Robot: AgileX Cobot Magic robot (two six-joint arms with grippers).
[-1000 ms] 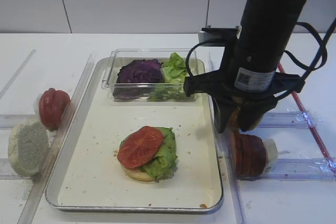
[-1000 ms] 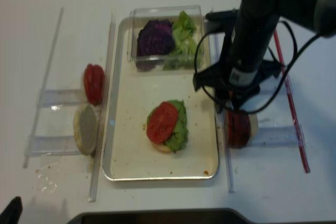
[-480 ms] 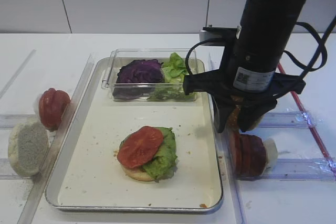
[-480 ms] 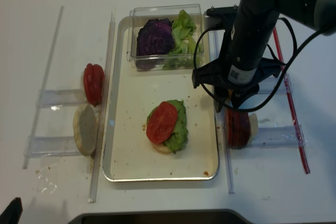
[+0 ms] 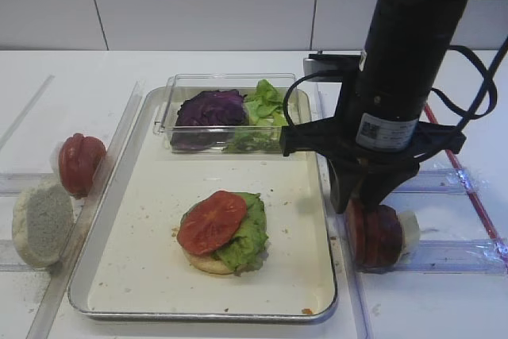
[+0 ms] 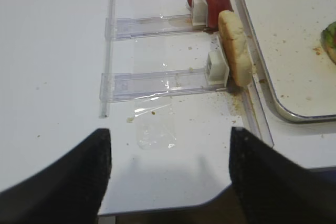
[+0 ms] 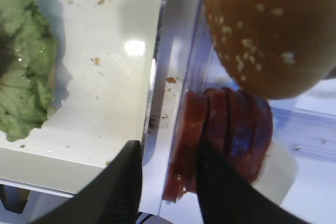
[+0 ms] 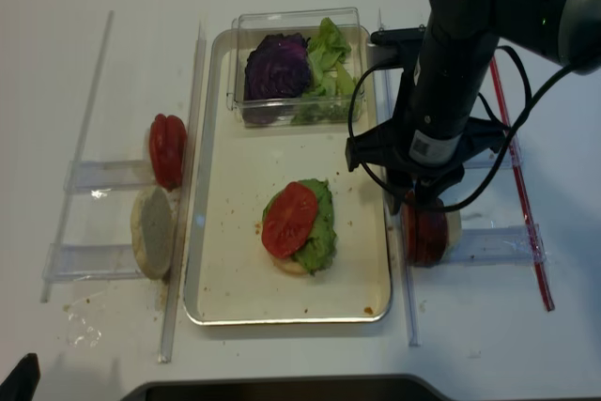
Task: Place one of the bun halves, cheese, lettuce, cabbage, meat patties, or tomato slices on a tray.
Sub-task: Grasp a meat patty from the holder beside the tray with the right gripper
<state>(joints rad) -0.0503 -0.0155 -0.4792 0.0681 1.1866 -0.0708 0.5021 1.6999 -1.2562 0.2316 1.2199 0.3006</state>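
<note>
Lighting bright, even, from overhead; white desk reads near blown-out in the exterior high view. Soft shadow of the right arm falls on the tray floor along its right edge. Right wrist view: small specular glare spot on the tray floor, sesame bun half slightly soft, fingers dark and blurred at the bottom. Left wrist view: fingertips underexposed, soft-edged; clear plastic rails glint. Realsense view slightly grainier, cooler.

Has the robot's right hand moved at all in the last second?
Yes. The right hand has shifted slightly, toward the meat patties standing in the rack beside the tray.
</note>
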